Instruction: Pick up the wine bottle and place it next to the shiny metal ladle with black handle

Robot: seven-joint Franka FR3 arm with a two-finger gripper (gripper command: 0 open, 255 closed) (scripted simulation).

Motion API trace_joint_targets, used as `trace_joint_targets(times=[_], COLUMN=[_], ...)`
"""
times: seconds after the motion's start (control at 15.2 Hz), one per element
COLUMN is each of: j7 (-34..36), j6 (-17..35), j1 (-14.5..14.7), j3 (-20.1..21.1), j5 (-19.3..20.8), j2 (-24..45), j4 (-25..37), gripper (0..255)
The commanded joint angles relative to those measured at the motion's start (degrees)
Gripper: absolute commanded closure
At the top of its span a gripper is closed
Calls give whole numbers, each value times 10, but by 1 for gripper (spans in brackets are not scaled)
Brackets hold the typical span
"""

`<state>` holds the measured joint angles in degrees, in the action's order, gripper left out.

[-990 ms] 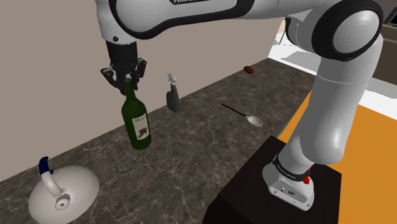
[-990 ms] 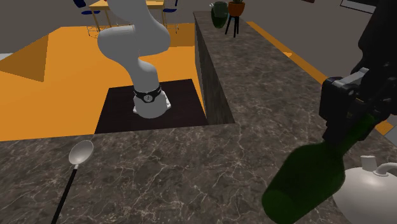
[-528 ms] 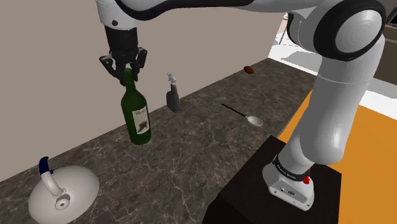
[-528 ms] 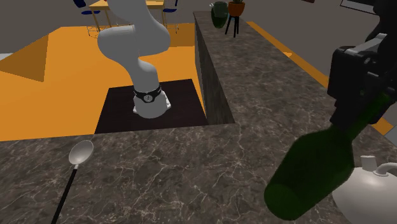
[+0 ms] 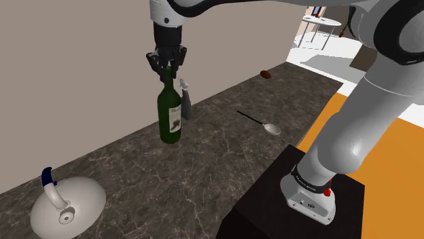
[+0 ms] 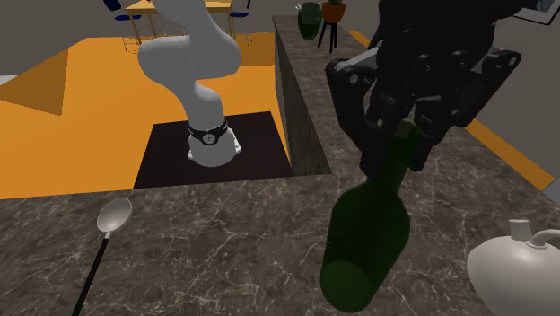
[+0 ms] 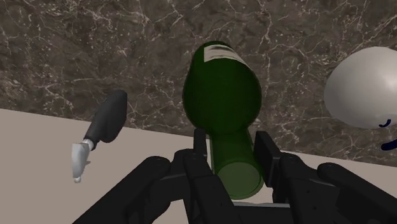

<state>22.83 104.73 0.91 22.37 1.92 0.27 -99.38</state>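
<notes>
The gripper (image 5: 168, 66) is closed tight on the neck of the green wine bottle (image 5: 170, 112); the bottle hangs near-upright, base down, neck up, over the countertop (image 5: 204, 170) near its wall-side edge.

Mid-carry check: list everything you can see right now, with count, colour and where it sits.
Dark green wine bottle with a pale label: one, green, held by its neck over the counter.
Small grey spray bottle: one, grey, standing just beside the wine bottle, on the shoulder view's right of it.
Shiny metal ladle with black handle: one, silver and black, lying near the counter's stand-side edge.
White rounded vessel with a blue-tipped handle: one, white, shoulder view's lower left.
Small brown object: one, brown, far end of the counter.
Dark marbled countertop: one, under everything.
Black box stand: one, beside the counter.
White Franka arm: one.
All-black two-finger gripper: one, shut on the bottle's neck.
</notes>
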Motion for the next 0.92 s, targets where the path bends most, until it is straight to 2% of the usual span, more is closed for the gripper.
trace_joint_targets(times=[0.0,0.4,0.86], j7=[-28,-119,-221], j6=[8,18,19], j1=[-12,-45,-79], j3=[-12,-62,-126], j5=[-14,-42,-51], j2=[-31,-109,-172], j4=[-36,-120,-186], gripper=[255,255,255])
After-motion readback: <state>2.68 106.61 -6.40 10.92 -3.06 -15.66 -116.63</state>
